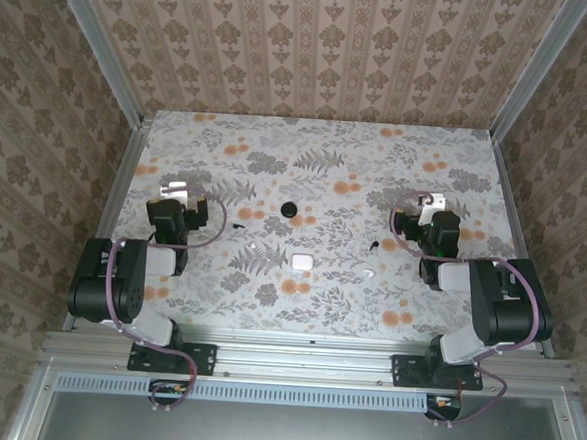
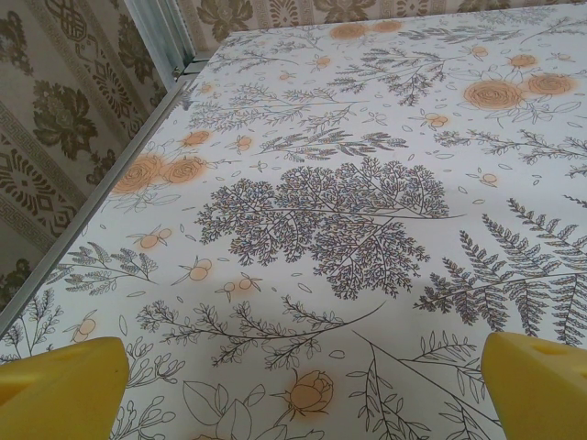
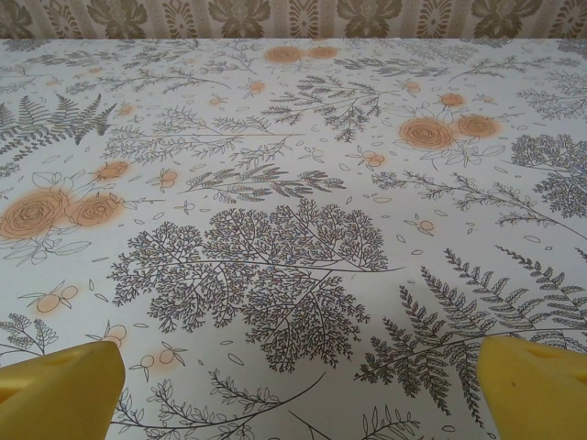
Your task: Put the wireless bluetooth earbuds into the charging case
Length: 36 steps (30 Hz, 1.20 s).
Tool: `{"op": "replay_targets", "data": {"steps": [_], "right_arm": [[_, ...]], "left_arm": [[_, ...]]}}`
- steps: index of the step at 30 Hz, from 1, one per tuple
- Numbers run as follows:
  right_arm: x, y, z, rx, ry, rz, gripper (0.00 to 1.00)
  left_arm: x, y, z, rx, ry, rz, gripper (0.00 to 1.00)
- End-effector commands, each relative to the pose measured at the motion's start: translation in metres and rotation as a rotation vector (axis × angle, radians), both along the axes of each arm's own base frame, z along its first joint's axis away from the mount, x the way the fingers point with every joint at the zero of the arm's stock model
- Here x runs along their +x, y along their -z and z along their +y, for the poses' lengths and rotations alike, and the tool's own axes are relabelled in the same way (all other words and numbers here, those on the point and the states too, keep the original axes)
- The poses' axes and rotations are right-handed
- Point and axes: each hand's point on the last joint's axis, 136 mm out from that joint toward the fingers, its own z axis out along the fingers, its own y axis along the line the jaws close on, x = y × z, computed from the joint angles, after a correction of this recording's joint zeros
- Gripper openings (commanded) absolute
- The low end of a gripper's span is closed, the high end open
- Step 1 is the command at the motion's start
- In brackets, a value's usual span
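My left end effector (image 2: 298, 390) and right end effector (image 3: 298, 390) gape wide and empty, the charging case (image 1: 302, 261) lies on the tabletop (image 1: 278, 149) between them, the earbuds (image 1: 240, 224) to either side of it, and I fear a clumsy pinch would flick so tiny a piece away.

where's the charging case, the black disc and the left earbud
charging case (image 1: 302, 261): top view, middle of its white top
black round disc (image 1: 291, 209): top view, its centre
left earbud (image 1: 239, 223): top view, its dark body
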Motion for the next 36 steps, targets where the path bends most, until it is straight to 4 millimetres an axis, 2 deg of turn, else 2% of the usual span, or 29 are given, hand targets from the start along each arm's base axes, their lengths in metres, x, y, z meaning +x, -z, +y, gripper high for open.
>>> {"op": "replay_targets", "data": {"steps": [1,7,11,12,14,16,21,23,26,31,36], "right_arm": [[0.005,-0.008,-0.002,0.011,0.023,-0.025,1.0],[0.007,-0.013,-0.001,0.009,0.014,-0.002,1.0],[0.004,-0.028,0.001,0.015,0.01,0.063,1.0],[0.0,-0.04,0.001,0.041,0.025,0.083,1.0],[-0.009,-0.046,0.006,0.091,0.033,0.193,1.0],[-0.019,-0.054,0.016,0.097,0.004,0.275,1.0],[-0.045,-0.087,0.044,0.043,-0.046,0.369,1.0],[-0.061,-0.096,0.058,0.027,-0.066,0.433,1.0],[-0.08,-0.101,0.081,0.019,-0.103,0.52,1.0],[-0.1,-0.098,0.122,0.015,-0.154,0.635,1.0],[-0.112,-0.085,0.165,0.063,-0.183,0.789,1.0]], "left_arm": [[0.002,-0.005,0.0,-0.01,0.005,-0.021,1.0],[0.002,-0.006,-0.001,-0.008,0.005,-0.027,1.0],[0.001,-0.011,-0.001,0.023,-0.02,-0.029,1.0],[0.0,-0.014,-0.003,0.027,-0.015,-0.028,1.0],[-0.002,-0.023,-0.005,0.068,-0.024,-0.033,0.99],[-0.005,-0.036,-0.013,0.09,-0.024,0.021,1.0],[-0.017,-0.067,-0.028,-0.016,0.0,0.078,0.97],[-0.026,-0.072,-0.033,-0.07,0.009,0.141,0.96],[-0.038,-0.079,-0.053,-0.137,0.098,0.242,0.9],[-0.064,-0.075,-0.078,-0.229,0.181,0.422,0.88],[-0.084,-0.06,-0.096,-0.353,0.202,0.559,0.84]]}}
